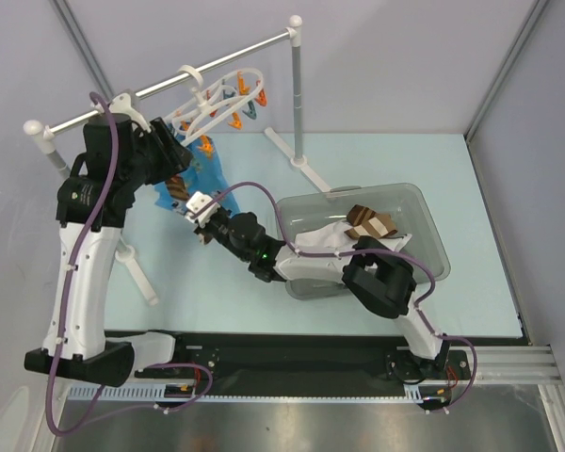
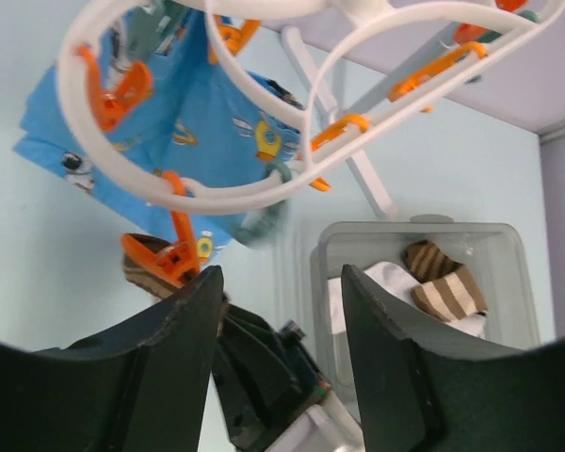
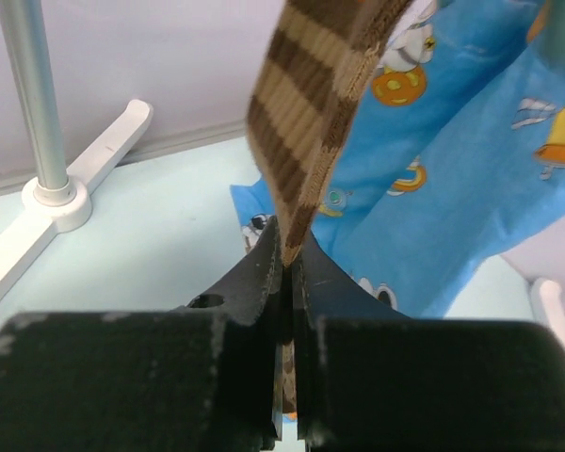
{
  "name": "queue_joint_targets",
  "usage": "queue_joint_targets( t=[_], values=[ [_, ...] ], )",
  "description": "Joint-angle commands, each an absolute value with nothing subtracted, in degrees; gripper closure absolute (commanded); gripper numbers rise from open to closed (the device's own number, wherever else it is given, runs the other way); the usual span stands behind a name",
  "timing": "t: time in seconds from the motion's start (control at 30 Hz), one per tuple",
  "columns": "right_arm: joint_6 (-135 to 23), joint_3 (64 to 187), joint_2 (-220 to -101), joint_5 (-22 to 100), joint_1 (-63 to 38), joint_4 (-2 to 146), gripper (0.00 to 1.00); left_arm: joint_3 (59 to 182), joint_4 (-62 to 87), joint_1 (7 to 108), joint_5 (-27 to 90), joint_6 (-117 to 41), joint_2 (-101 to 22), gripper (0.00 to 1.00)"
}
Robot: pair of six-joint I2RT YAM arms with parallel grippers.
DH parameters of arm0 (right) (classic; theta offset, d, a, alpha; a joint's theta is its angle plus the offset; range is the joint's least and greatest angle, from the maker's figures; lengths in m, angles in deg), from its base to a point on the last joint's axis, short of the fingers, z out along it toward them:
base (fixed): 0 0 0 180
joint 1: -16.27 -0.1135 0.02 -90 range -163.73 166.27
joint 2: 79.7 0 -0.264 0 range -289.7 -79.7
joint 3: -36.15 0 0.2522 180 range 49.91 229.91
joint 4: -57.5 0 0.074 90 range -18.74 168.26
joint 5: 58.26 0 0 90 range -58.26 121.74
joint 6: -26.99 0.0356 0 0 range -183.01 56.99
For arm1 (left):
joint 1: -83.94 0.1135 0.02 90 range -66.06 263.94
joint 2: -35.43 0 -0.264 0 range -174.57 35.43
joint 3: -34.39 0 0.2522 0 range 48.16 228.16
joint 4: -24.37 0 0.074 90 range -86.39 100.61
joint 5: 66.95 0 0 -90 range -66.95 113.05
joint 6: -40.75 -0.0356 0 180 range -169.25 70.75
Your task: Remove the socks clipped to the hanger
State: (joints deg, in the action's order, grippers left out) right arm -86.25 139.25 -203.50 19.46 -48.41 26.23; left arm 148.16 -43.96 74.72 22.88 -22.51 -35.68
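Note:
The white ring hanger (image 1: 221, 94) hangs from the rail, with orange clips; it also shows in the left wrist view (image 2: 264, 188). A brown striped sock (image 3: 311, 113) hangs from an orange clip (image 2: 169, 256). My right gripper (image 3: 287, 247) is shut on the sock's lower end, under the hanger in the top view (image 1: 196, 209). My left gripper (image 2: 278, 278) is open and empty, just beside and below the hanger ring (image 1: 162, 141). Another brown striped sock (image 1: 369, 223) and a white sock (image 1: 322, 237) lie in the bin.
A bright blue printed cloth (image 1: 193, 169) hangs from the hanger behind the sock. The clear grey bin (image 1: 424, 212) stands right of centre. The white rail's right post (image 1: 298, 89) and its feet (image 1: 297, 155) stand at the back; the left post's foot (image 1: 137, 273) lies near my left arm.

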Motion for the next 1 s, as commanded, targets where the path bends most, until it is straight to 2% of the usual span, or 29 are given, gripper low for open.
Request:
queue_joint_targets(
  t=[0.0, 0.3, 0.97],
  values=[
    [-88.9, 138.5, -198.4, 16.5, -49.6, 23.3, 1.0, 151.0, -46.9, 74.4, 18.1, -24.9, -33.1, 0.41],
    [-93.0, 139.0, -197.1, 13.0, -51.1, 24.3, 1.0, 149.7, -50.7, 74.5, 10.8, -26.1, -32.6, 0.4],
    [-99.0, 138.5, -196.9, 12.2, -53.4, 23.0, 1.0, 154.7, -50.2, 74.5, 6.3, -26.6, -40.3, 0.39]
  ],
)
